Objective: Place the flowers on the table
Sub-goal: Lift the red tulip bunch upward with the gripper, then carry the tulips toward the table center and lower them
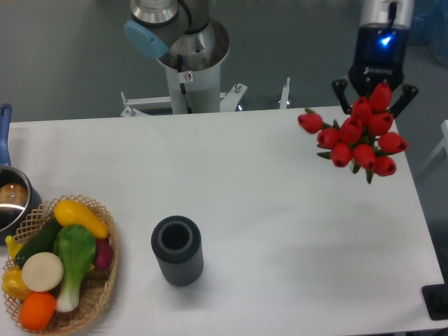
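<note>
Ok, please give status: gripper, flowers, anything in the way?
Gripper above far right table edge, fingers hidden behind flowers. Flowers look held, whether they touch the table unclear. Vase and basket far off left, not in the way.

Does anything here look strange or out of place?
Mostly the flowers: the bunch hangs at the pincer over the table's far right corner, not standing in anything. The dark vase sits upright and empty.

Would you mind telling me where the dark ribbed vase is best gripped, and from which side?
My judgement: grip the vase across its ribbed outer wall near the open rim, coming from above. It stands upright and apart from the basket, leaving the claw room on either side.
</note>
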